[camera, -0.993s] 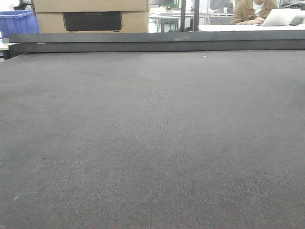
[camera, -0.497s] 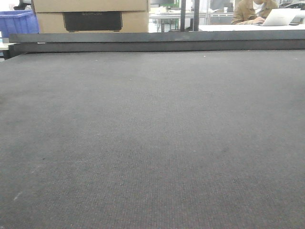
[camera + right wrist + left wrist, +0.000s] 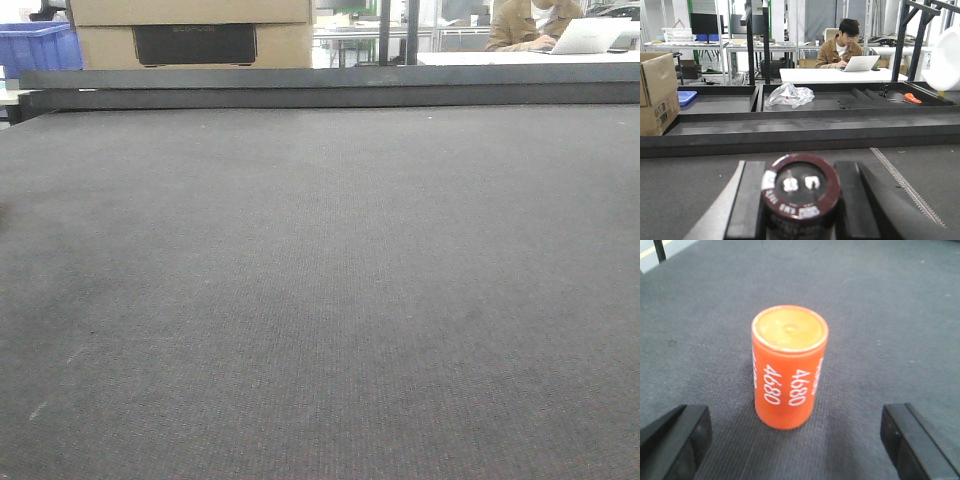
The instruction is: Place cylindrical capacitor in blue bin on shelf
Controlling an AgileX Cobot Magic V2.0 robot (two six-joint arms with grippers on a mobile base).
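The cylindrical capacitor (image 3: 801, 192) is pinched between the right gripper (image 3: 800, 167) fingers. It is dark maroon, with its long axis pointing back at the wrist so the terminals face the camera, and it is held low over the dark tabletop (image 3: 320, 300). The left gripper (image 3: 795, 435) is spread, flanking an upright orange 4680 cylinder (image 3: 789, 367) without touching it. The shelf is out of view, so the carry likely falls to the right arm.

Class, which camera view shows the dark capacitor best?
Right wrist view: the capacitor sits close up in the right gripper, terminals visible. The front view shows the mat without it; the left wrist view instead shows an orange cylinder.
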